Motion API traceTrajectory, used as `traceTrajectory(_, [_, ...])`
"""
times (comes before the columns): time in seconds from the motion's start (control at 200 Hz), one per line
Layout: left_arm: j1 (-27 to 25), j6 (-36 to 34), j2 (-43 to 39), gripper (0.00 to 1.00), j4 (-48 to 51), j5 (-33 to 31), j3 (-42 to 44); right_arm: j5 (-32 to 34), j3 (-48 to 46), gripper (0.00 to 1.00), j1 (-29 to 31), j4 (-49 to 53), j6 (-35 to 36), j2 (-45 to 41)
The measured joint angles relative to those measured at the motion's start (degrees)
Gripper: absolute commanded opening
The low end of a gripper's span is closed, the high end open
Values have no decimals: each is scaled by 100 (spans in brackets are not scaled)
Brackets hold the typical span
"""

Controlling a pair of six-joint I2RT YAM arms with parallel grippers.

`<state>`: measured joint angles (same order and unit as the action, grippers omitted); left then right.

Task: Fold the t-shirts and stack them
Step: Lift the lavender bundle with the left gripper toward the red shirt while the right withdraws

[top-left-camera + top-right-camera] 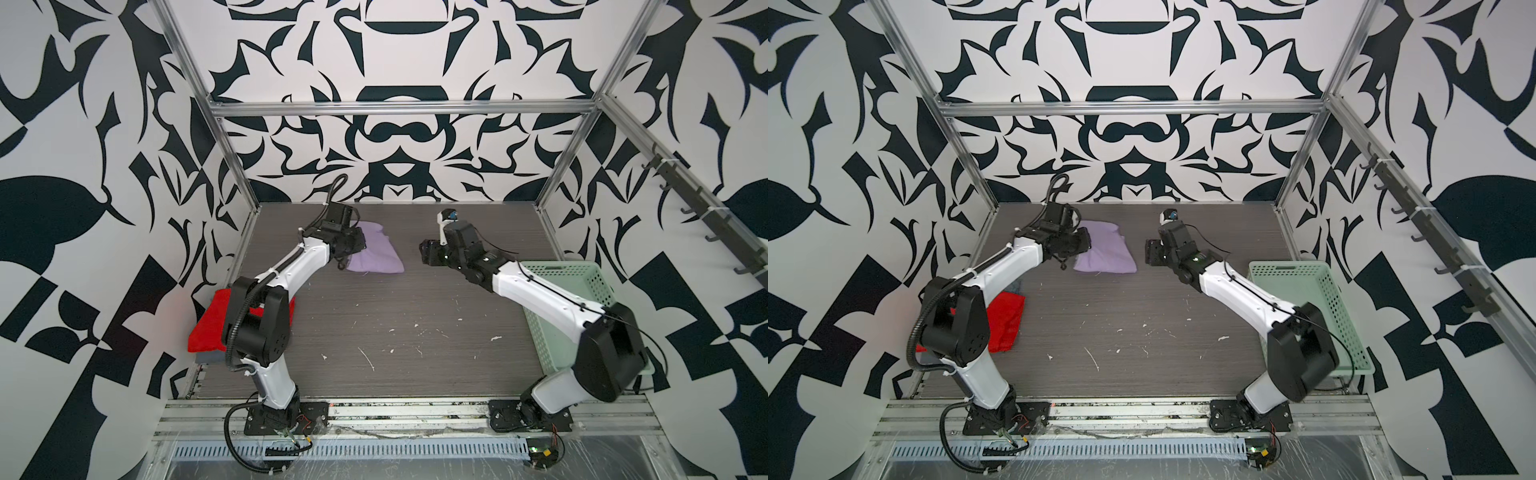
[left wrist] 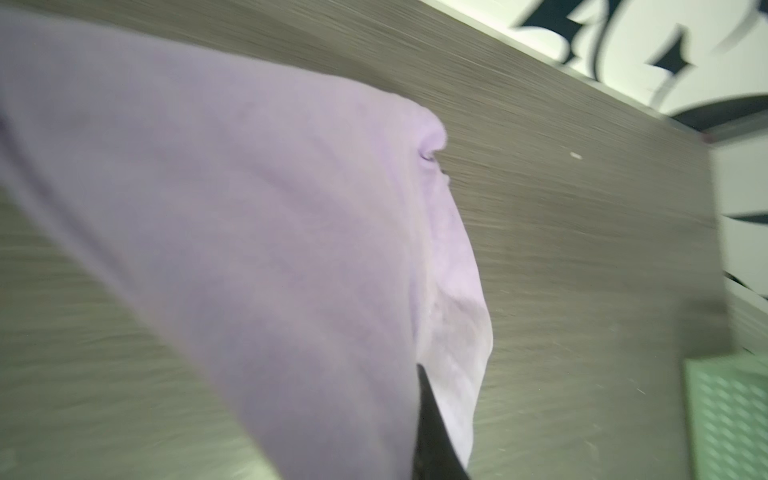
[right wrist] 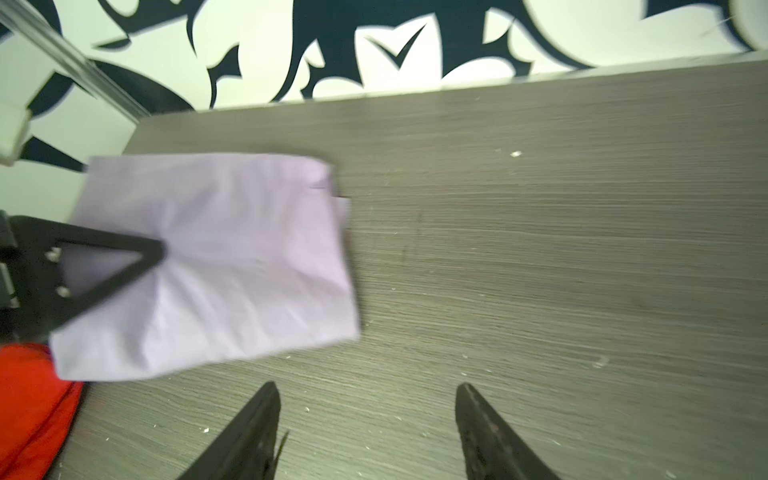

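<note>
L pincer [image 3: 158,252] clamped on edge of folded lavender t-shirt [image 1: 376,254], far end of tabletop [image 1: 395,316]. R pincer [image 3: 368,413] wide, nearby, above the wood.

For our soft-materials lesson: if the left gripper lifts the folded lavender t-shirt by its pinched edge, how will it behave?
Probably floppy: creases radiate across the lavender t-shirt from where the left gripper pinches it. Its folded layers, offset at one corner, may sag open when lifted. It looks thin, so it is likely light enough for one gripper.
</note>
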<state>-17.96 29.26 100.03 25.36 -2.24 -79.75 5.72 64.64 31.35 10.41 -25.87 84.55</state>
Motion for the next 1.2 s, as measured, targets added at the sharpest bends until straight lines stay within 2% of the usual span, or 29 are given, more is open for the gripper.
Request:
traceTrajectory(0.22, [1027,-540,-57,0,1453,-835,-675,-22,-881,72,-321,138,48,-623])
traceTrajectory(0.39, [1558,-940,-332,0,1980,-1207,-938,-103,-1172,72,-505,190,42,-765])
traceTrajectory(0.655, [2430,-901,-1268,0,2315,-1296,-651,-216,-1259,72,-625,162,7,-739])
traceTrajectory(0.88, [3373,-605,-2061,0,2218,-1016,-192,-317,-1259,71,-627,101,-96,-566])
traceTrajectory(1.2, [3755,-466,-2308,0,1969,-822,538,-341,-1403,71,-654,63,-184,-546])
